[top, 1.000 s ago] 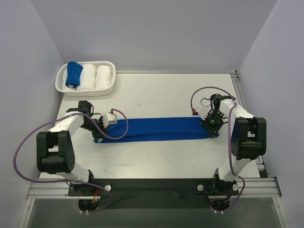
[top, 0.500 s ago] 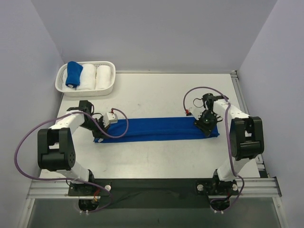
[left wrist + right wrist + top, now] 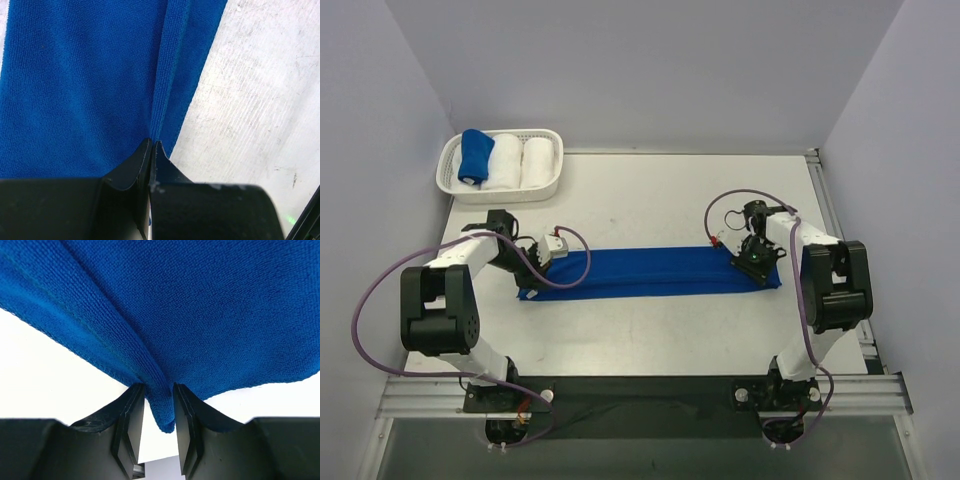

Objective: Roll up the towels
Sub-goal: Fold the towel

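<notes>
A long royal-blue towel lies flat as a narrow strip across the middle of the table. My left gripper sits at its left end. In the left wrist view the jaws are pressed together on a crease of the towel. My right gripper is at the strip's right end. In the right wrist view its fingers stand part open around a raised fold of the towel, whose corner hangs between them. A second blue towel, rolled into a bundle, rests in the basket.
A white basket stands at the back left of the table, holding two white towel rolls beside the blue bundle. A metal rail runs along the table's right edge. Purple cables loop from both arms.
My right gripper has moved a little down at the towel's right end. The left gripper has stayed shut at the left end.
</notes>
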You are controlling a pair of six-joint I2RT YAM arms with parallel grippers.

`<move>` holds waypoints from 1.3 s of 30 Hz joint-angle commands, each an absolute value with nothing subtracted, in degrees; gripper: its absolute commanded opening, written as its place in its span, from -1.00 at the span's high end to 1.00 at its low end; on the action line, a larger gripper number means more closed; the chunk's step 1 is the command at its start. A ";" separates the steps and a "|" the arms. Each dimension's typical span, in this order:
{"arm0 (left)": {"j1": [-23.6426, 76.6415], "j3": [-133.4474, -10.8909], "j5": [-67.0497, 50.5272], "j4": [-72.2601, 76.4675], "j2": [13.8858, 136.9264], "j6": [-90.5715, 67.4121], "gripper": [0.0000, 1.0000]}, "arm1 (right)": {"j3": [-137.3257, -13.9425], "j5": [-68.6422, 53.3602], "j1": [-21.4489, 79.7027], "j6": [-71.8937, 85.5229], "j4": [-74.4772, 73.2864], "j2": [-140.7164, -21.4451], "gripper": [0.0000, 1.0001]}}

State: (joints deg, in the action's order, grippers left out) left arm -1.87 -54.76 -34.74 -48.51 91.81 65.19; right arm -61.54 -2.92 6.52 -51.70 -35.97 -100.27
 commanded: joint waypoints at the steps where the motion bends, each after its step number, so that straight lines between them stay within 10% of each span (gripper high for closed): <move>1: -2.11 -57.13 -36.74 -49.13 92.20 65.74 1.00 | -60.56 -0.88 6.94 -53.35 -37.71 -99.84 0.38; 27: -4.83 -56.34 -38.85 -52.55 89.56 69.78 1.00 | -59.86 -4.74 1.23 -57.13 -40.34 -94.57 1.00; 31: -3.78 -54.24 -37.80 -55.45 89.74 74.25 0.97 | -58.28 -5.71 2.20 -58.79 -42.36 -94.66 0.52; 33: -3.25 -53.44 -36.39 -56.33 88.86 74.71 0.44 | -58.01 -6.94 2.02 -59.68 -43.94 -93.79 0.07; 39: -7.90 -61.68 -43.05 -58.26 87.71 69.00 0.21 | -72.22 -18.70 -4.64 -55.22 -53.07 -95.96 -0.05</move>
State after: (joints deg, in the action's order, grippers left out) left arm -5.45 -54.94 -37.01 -56.21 89.54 70.67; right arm -63.18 -11.07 -0.54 -57.63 -45.23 -96.66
